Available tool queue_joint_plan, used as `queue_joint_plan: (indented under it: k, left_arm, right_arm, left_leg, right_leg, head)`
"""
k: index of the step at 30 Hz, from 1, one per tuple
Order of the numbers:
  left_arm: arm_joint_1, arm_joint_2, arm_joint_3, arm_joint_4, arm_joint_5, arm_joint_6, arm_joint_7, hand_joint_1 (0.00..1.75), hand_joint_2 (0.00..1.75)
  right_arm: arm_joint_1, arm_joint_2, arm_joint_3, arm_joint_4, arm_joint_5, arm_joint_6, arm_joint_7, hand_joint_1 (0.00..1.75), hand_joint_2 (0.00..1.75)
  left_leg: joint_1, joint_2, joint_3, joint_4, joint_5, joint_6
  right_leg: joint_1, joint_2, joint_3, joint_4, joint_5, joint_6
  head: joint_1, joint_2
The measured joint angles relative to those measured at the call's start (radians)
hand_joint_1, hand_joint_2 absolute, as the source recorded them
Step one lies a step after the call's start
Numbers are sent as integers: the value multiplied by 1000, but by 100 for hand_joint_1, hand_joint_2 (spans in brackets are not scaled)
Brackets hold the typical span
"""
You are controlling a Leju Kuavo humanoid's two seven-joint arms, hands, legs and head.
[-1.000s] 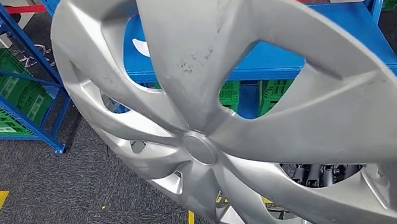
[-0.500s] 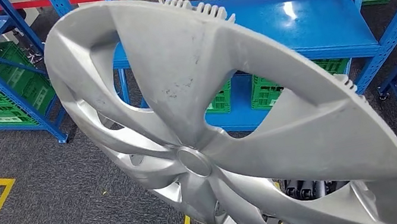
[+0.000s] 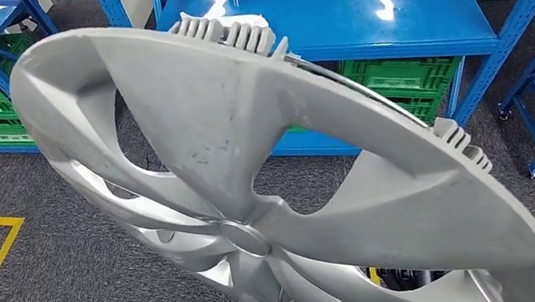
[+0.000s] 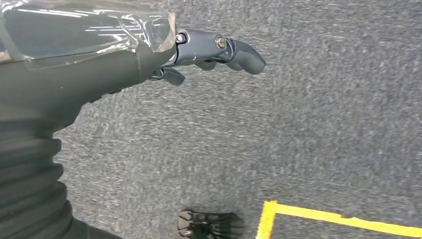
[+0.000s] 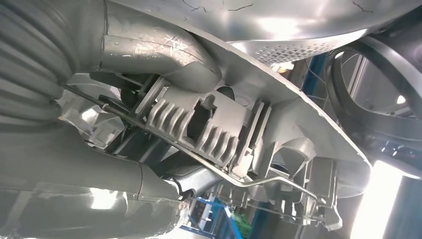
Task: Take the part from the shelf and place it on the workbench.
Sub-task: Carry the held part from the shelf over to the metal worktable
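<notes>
the right hand (image 5: 149, 64) grips the rim of the hubcap (image 3: 255, 193), carried tilted in front of the blue shelf (image 3: 356, 15). the left hand (image 4: 199, 55) hangs empty over the carpet, fingers loosely apart. the pick looks done; placing on the workbench remains.

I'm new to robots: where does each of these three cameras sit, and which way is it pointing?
Head view: high on the body, looking forward and down at the silver plastic wheel cover and blue metal shelves.
Left wrist view: behind the left hand, facing grey carpet.
Right wrist view: behind the right hand, against the cover's ribbed back.
Shared: head and right wrist views both show the cover.
</notes>
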Motion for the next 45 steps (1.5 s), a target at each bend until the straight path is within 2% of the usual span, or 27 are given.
queue_joint_plan:
  k: [2,3,5,6,8,10,11,12,13,15,17,19,21,22,25,27,28,30,32,34,36,37,39,41,42,43,45]
  left_arm:
    - [1,0,0,0,5,4,3,0,175]
    - [2,0,0,-1,10,6,7,0,175]
    - [6,0,0,-2,24,10,15,0,175]
    - [10,0,-1,-3,33,12,21,0,175]
    - [16,-1,-2,-5,50,17,31,0,175]
    - [18,0,-4,-6,58,21,37,0,175]
    - [18,0,-4,-6,60,21,39,0,175]
    - [17,-1,-5,-6,60,21,39,0,175]
    - [17,-1,-5,-6,60,22,40,0,175]
    - [17,-1,-8,-7,60,22,40,0,175]
    - [16,1,-11,-11,59,24,39,0,175]
    - [14,3,-14,-13,58,27,37,0,175]
    - [13,3,-16,-13,55,30,37,0,175]
    - [12,2,-17,-12,52,31,37,0,175]
    - [7,0,-21,-8,44,32,36,0,175]
    - [6,-2,-22,-5,40,32,35,0,175]
    - [5,-2,-23,-3,39,32,35,0,175]
    - [5,-4,-24,0,39,32,35,0,175]
    - [4,-3,-24,1,39,32,34,0,175]
    - [4,-3,-25,0,38,32,32,0,175]
    - [5,-4,-25,0,38,32,31,0,175]
    - [5,-4,-25,0,38,32,31,0,175]
    - [6,-4,-25,0,38,32,31,0,175]
    - [5,-4,-26,1,38,32,31,0,175]
    - [5,-4,-27,1,37,32,31,0,175]
    - [4,-4,-27,2,37,32,31,0,175]
    - [1,-4,-28,3,30,31,29,0,175]
  right_arm:
    - [-11,-1,3,1,1,-1,-3,175,175]
    - [-14,-2,4,1,2,-2,-4,175,175]
    - [-18,-4,7,4,3,-5,-5,175,175]
    - [-19,-5,8,4,6,-6,-5,175,175]
    - [-21,-6,11,5,11,-9,-6,175,175]
    - [-23,-7,14,6,14,-10,-7,175,175]
    - [-23,-7,15,7,16,-10,-7,175,175]
    - [-23,-8,16,8,16,-10,-7,175,175]
    - [-23,-8,17,9,17,-10,-7,175,175]
    - [-24,-9,18,10,20,-11,-7,175,175]
    - [-26,-10,19,11,26,-14,-11,175,175]
    - [-29,-13,20,11,33,-18,-15,175,175]
    - [-30,-15,20,12,37,-21,-18,175,175]
    - [-30,-17,20,12,39,-23,-18,175,175]
    - [-33,-23,23,12,45,-27,-19,175,175]
    - [-34,-26,25,13,48,-29,-19,175,175]
    - [-34,-28,27,13,49,-31,-19,175,175]
    - [-36,-33,29,13,51,-34,-19,175,175]
    - [-42,-36,33,12,53,-36,-19,175,175]
    - [-46,-39,35,12,54,-39,-19,175,175]
    - [-48,-41,37,12,54,-43,-19,175,175]
    - [-49,-42,37,13,54,-44,-19,175,175]
    - [-52,-42,39,13,54,-44,-19,175,175]
    - [-52,-43,41,13,54,-45,-19,175,175]
    - [-52,-43,42,13,54,-46,-19,175,175]
    - [-52,-43,42,13,54,-46,-19,175,175]
    - [-56,-45,44,13,54,-49,-19,175,175]
  left_leg:
    - [-1,0,-30,22,16,-11]
    - [-1,-1,-38,28,24,-17]
    - [2,-2,-47,32,39,-30]
    - [5,-2,-52,39,28,-36]
    - [10,-3,-72,100,-49,-48]
    - [13,-4,-100,229,-150,-57]
    - [14,-4,-106,289,-175,-59]
    - [14,-4,-102,324,-176,-59]
    - [14,-4,-80,325,-158,-56]
    - [10,-6,15,219,-117,-41]
    - [2,-9,118,70,-123,-20]
    - [-9,-10,153,1,-137,-9]
    - [-12,-7,149,-21,-114,0]
    - [-11,-5,144,-30,-99,6]
    - [-6,1,113,-41,-62,16]
    - [-4,2,86,-37,-44,13]
    - [-2,3,70,-32,-35,9]
    - [5,4,36,-10,-24,-1]
    - [7,4,0,22,-18,-13]
    - [6,3,-22,43,-8,-25]
    - [9,2,-33,51,-6,-36]
    - [12,2,-40,65,-25,-41]
    - [16,0,-64,146,-112,-52]
    - [16,-1,-89,274,-198,-57]
    - [16,-1,-90,320,-212,-56]
    - [16,-1,-76,336,-203,-53]
    - [13,-3,3,263,-154,-38]
  right_leg:
    - [1,2,96,-145,-25,-7]
    - [4,3,117,-183,-41,-15]
    - [6,2,106,-191,-40,-32]
    - [5,1,98,-189,-32,-41]
    - [3,-2,78,-189,-11,-58]
    - [6,-2,55,-188,12,-64]
    - [8,-2,42,-186,23,-64]
    - [10,-2,28,-185,34,-63]
    - [12,-2,15,-184,45,-63]
    - [16,-1,-8,-182,65,-60]
    - [17,-1,-22,-183,82,-52]
    - [11,-4,-31,-186,99,-36]
    - [7,-5,-41,-187,104,-27]
    - [7,-3,-50,-173,89,-29]
    - [5,0,-104,-16,-23,-44]
    - [1,1,-122,89,-58,-32]
    - [-3,0,-107,94,-48,-18]
    - [-12,0,-29,1,-6,11]
    - [-13,1,51,-123,-6,19]
    - [-8,3,71,-165,-24,7]
    - [-9,3,52,-159,-17,-11]
    - [-9,2,44,-157,-10,-23]
    - [-8,1,26,-157,9,-44]
    - [-3,0,3,-156,29,-53]
    - [1,0,-9,-156,39,-54]
    - [5,1,-22,-155,50,-54]
    - [12,2,-45,-155,70,-54]
  head:
    - [0,0]
    - [0,0]
    - [1,0]
    - [1,0]
    - [0,0]
    - [-1,0]
    - [-1,0]
    - [-1,0]
    - [-1,0]
    - [-1,0]
    - [-1,0]
    - [-1,0]
    - [-3,0]
    - [-1,0]
    - [5,0]
    - [5,0]
    - [5,0]
    - [5,0]
    - [8,0]
    - [8,0]
    - [8,0]
    - [7,0]
    - [5,0]
    - [4,0]
    - [4,0]
    - [4,0]
    - [4,0]
